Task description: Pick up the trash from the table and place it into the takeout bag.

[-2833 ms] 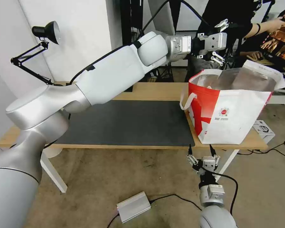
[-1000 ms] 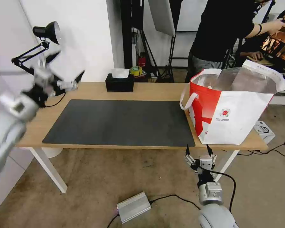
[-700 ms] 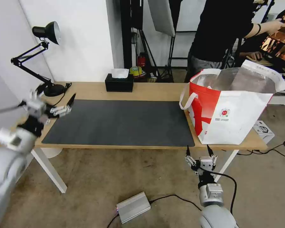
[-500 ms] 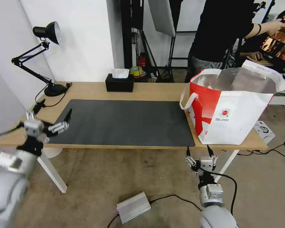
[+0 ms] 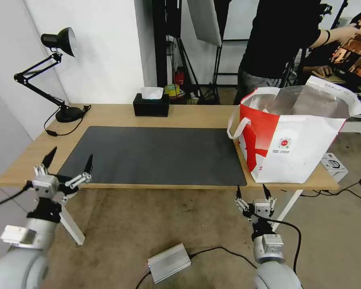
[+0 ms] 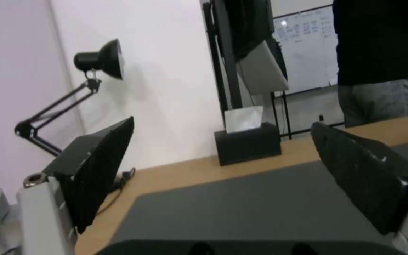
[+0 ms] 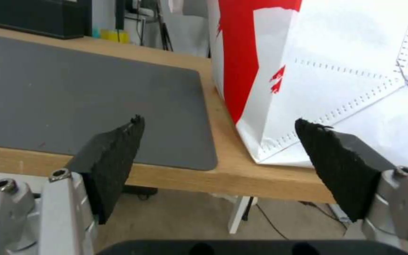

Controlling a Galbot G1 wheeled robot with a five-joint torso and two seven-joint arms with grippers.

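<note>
I've got the left tool (image 5: 68, 160) released, fingers spread, low at the lower left of the head frame by the tabletop's (image 5: 188, 114) near left corner. Right tool (image 5: 251, 194) also released, parked below the front edge, lower centre-right. Takeout bag (image 5: 293, 140) stands upright on the tabletop's right end, just beside the dark mat (image 5: 156, 154). Trash itself I can't make out. Black tissue box (image 5: 151, 105) sits at the far edge.

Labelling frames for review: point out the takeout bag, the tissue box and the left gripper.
takeout bag (image 5: 305, 148), head view, white front panel.
tissue box (image 5: 151, 107), head view, black front face.
left gripper (image 5: 68, 166), head view, midway between its open fingers.
</note>
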